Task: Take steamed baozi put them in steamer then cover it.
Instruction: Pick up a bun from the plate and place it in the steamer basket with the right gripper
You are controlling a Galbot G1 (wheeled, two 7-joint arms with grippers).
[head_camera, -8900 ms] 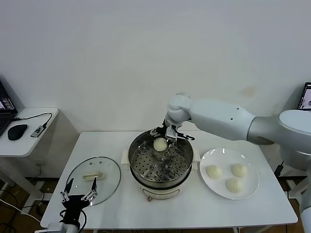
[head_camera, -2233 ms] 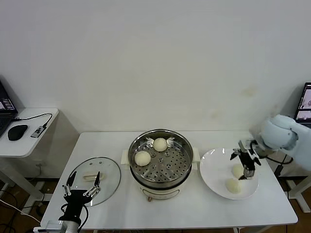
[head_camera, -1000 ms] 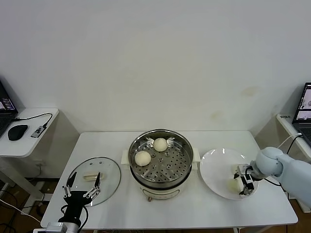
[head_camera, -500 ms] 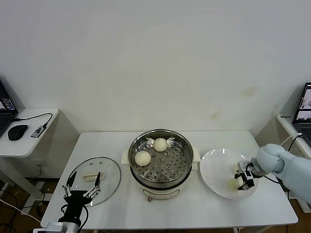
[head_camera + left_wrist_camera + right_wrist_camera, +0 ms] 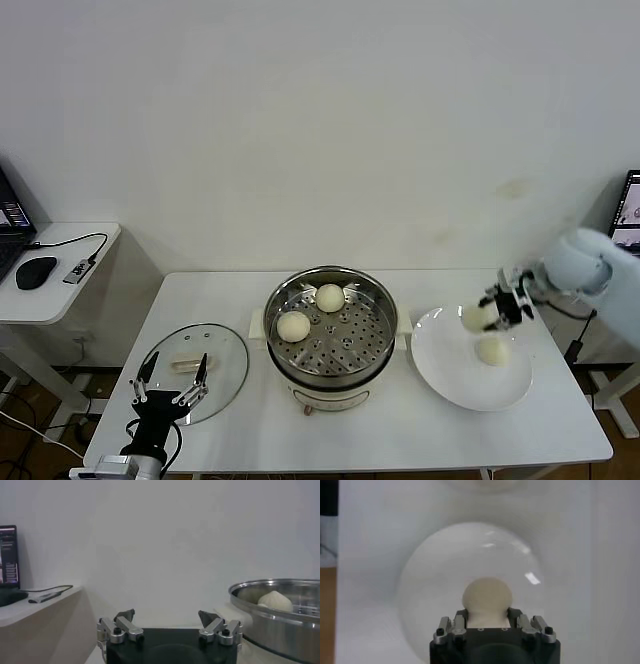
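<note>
The right gripper (image 5: pixel 497 308) clenched a baozi (image 5: pixel 476 316) above the plate's (image 5: pixel 450 385) far edge, while the left gripper (image 5: pixel 168 385) hung released near the cover (image 5: pixel 190 372).

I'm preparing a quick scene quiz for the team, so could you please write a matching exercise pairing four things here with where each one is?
Things:
1. glass lid
2. right gripper
3. left gripper
4. plate

Places or states:
A. holds one baozi
B. open, near the lid at the table's front edge
C. shut on a baozi, lifted above the plate
D. flat on the table, left of the steamer

Pairs: 1-D, 2-C, 3-B, 4-A
</note>
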